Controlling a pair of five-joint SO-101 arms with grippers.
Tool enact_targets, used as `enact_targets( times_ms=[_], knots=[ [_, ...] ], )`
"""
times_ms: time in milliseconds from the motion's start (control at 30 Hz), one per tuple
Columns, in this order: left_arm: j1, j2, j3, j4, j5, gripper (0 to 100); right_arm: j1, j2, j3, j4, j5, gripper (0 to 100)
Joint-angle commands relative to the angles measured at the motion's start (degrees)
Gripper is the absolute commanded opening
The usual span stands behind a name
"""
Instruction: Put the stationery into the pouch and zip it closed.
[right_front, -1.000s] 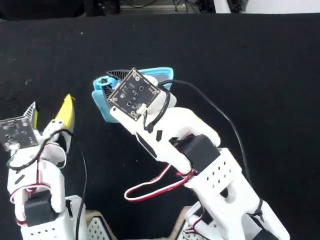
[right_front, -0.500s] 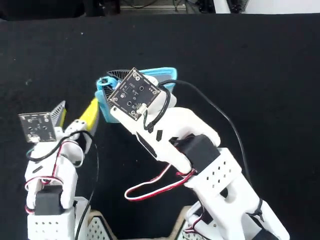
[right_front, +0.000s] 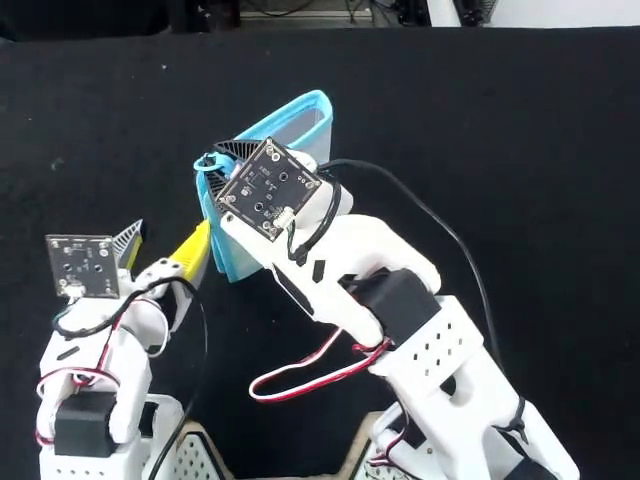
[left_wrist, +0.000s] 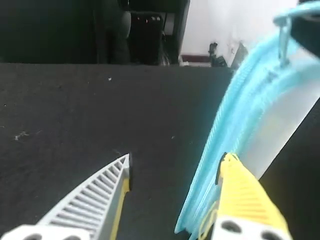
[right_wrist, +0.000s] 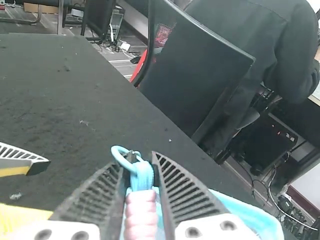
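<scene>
The pouch (right_front: 292, 125) hangs tilted in the air, left of the middle of the surface (right_front: 520, 140), with its zip side facing the surface's left edge. Whether any stationery is already inside I cannot tell. The right end effector (right_wrist: 136, 162) is closed on the pouch's zip end, just beside the ring pull (right_wrist: 119, 152), and carries it by that narrow bite alone. The left end effector (left_wrist: 175, 165) is spread open. Its yellow finger (left_wrist: 240, 192) rests against the pouch's zip edge, which lies just inside the gap, while the grey finger (left_wrist: 107, 185) stands well apart over bare surface.

The main risk I see is the hold. A thin pinch at one end lets the pouch swing or slip out if the yellow finger pushes sideways on it. If the left end effector closes here, it may also catch both lips of the mouth together, pinning the pouch closed instead of spreading it. A snag on the zip teeth could drag the pouch out of the right end effector.

A second ago the pouch hung lower and flatter, mostly tucked beneath the right wrist, and the left end effector hung near the surface's left edge, apart from it. Since then the pouch has been tipped up, and the left end effector has come across to touch it.
</scene>
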Motion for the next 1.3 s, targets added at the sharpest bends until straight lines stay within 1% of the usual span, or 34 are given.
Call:
enact_targets(
  times_ms=[0, 167, 300, 367, 500, 600, 867, 1067, 1167, 1267],
  knots=[
    [0.57, 0.18, -5.58, 3.43, -4.92, 28, 0.88, 0.04, -1.27, -2.02, 0.18, 1.1],
    [0.57, 0.18, -10.51, 8.79, -9.05, 28, 0.88, 0.04, -1.27, -2.02, 0.18, 1.1],
    [1.01, 0.18, -12.44, 11.08, -12.4, 28, 0.88, 0.04, -1.27, -2.02, 0.18, 1.1],
    [1.01, 0.62, -11.21, 9.05, -12.48, 28, 0.88, 0.04, -1.27, -2.02, 0.18, 1.1],
    [0.92, 0.62, -4.79, 0.88, -12.13, 28, 0.88, 0.04, -1.27, -2.02, 0.26, 1.1],
    [1.1, 0.62, -1.89, -2.64, -8.88, 28, 0.88, 0.04, -1.27, -2.02, 0.26, 1.1],
    [1.27, 0.7, 0.75, -8.88, -5.01, 28, 0.88, 0.04, -1.27, -1.93, 0.26, 1.1],
    [8.4, 0.79, 2.24, -10.64, -5.1, 28, 0.88, 0.04, -1.27, -1.93, 0.26, 1.1],
    [8.66, 2.2, 2.51, -13.54, -4.84, 28, 0.88, 0.04, -1.27, -1.85, 0.26, 1.1],
    [8.66, 6.33, 2.24, -15.56, -4.84, 28, 0.88, 0.04, -1.27, -1.85, 0.26, 1.1]
  ],
)
